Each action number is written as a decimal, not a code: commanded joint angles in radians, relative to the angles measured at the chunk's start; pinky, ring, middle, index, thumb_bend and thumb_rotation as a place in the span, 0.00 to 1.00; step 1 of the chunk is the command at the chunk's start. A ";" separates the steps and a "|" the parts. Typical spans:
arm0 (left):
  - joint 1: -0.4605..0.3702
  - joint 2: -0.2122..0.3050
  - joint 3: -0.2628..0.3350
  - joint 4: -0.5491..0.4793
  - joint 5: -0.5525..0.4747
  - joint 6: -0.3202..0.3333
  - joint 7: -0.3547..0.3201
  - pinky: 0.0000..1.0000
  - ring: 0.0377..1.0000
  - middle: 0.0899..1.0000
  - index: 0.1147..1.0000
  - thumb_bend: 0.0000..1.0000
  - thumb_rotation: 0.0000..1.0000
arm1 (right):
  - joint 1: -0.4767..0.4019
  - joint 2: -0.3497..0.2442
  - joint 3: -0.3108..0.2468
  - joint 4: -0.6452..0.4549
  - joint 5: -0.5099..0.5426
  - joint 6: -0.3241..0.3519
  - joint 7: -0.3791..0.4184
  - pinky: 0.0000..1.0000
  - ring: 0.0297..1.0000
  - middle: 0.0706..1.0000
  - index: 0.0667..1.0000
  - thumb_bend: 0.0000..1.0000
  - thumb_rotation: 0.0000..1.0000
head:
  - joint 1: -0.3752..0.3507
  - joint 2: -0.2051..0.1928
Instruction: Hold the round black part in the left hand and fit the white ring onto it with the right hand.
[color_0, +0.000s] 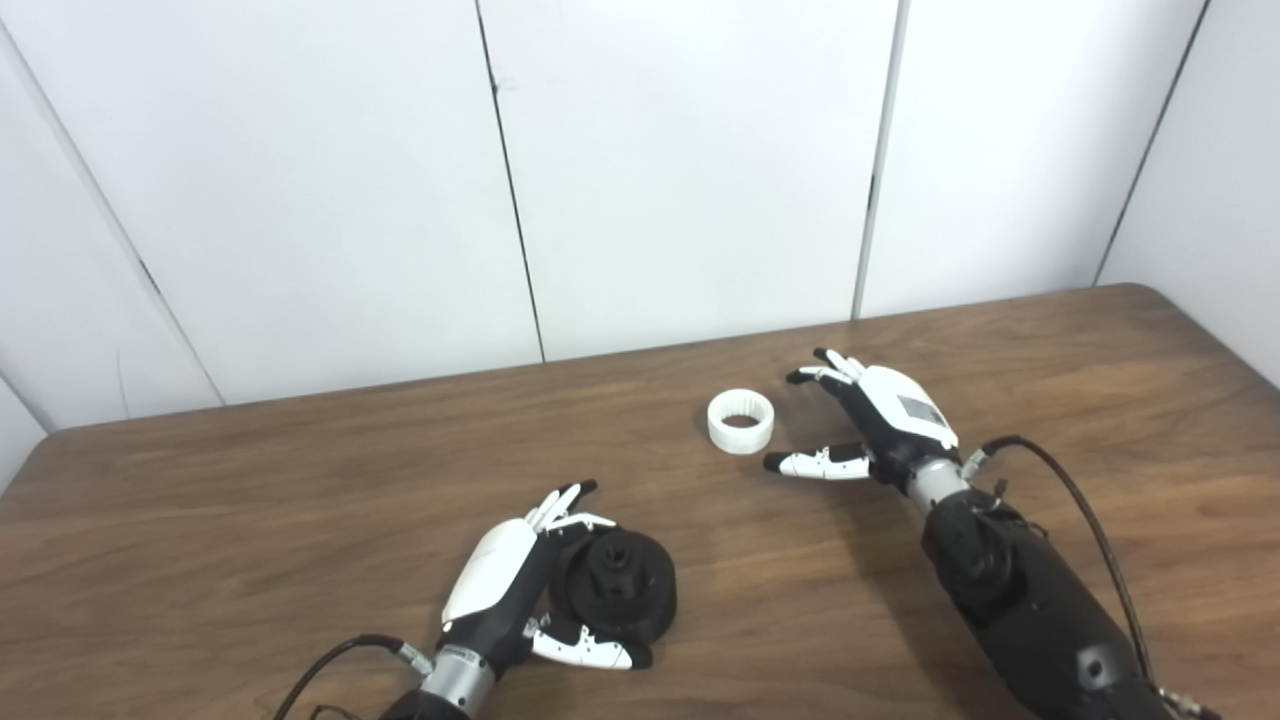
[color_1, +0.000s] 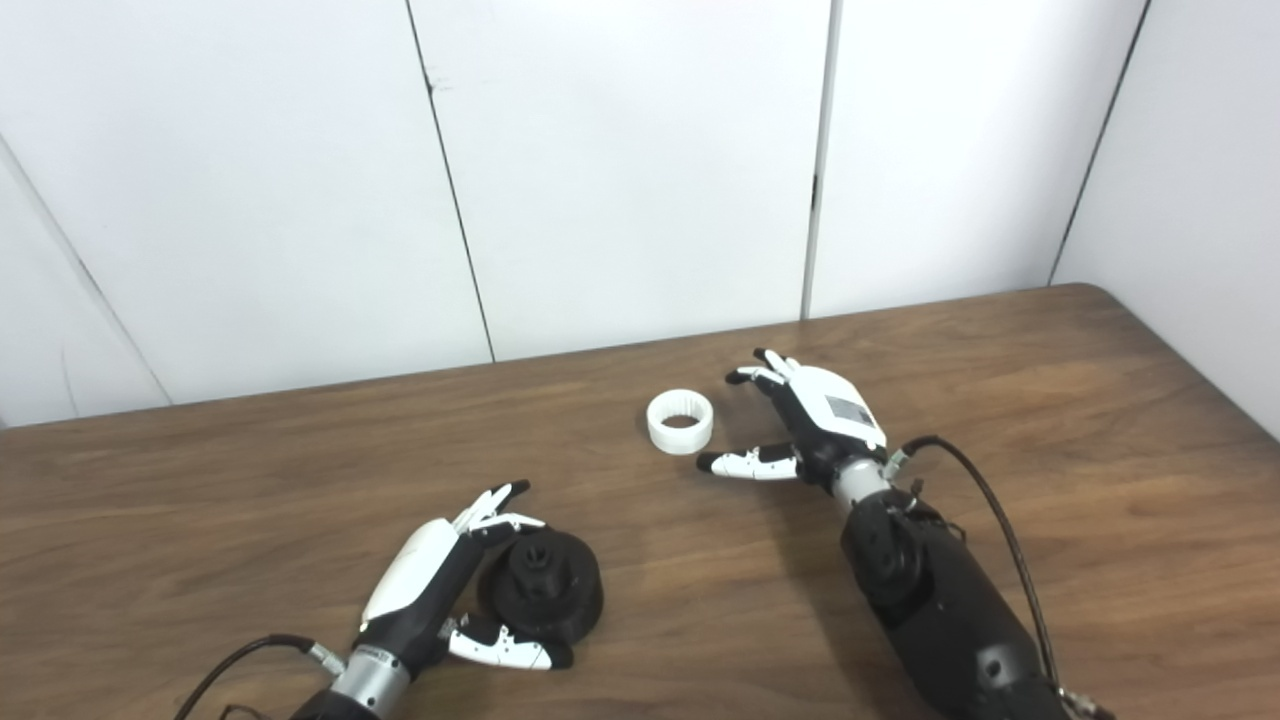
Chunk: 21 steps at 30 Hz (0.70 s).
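Note:
The round black part lies on the wooden table near the front, hub facing up. My left hand is beside it on its left, part shut, with fingers and thumb closed around its edge, holding it. The white ring lies flat on the table further back, its inner face toothed. My right hand is just right of the ring, open and empty, fingers curved behind it and thumb in front, a small gap from it. Both also show in the right eye view: the part and the ring.
White wall panels stand behind the table's far edge. The table's rounded right corner is at the back right. A black cable loops off my right forearm.

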 joint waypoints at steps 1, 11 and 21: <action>-0.004 0.012 -0.002 -0.007 0.024 0.009 -0.007 0.98 1.00 0.98 0.54 0.95 0.23 | -0.082 -0.028 0.011 0.008 -0.013 -0.002 0.007 0.93 0.99 0.97 0.86 0.88 0.56 | 0.002 0.002; -0.007 0.005 -0.004 -0.001 0.028 0.013 -0.003 0.98 1.00 0.98 0.54 0.96 0.23 | -0.154 -0.039 0.081 0.098 -0.035 0.026 0.073 0.99 1.00 1.00 0.92 0.95 0.62 | 0.016 0.002; -0.009 0.001 -0.007 0.005 0.034 0.015 0.008 0.98 1.00 0.98 0.54 0.97 0.25 | -0.187 -0.020 0.111 0.177 -0.026 0.003 0.049 0.97 1.00 0.99 0.91 0.98 0.63 | 0.028 0.001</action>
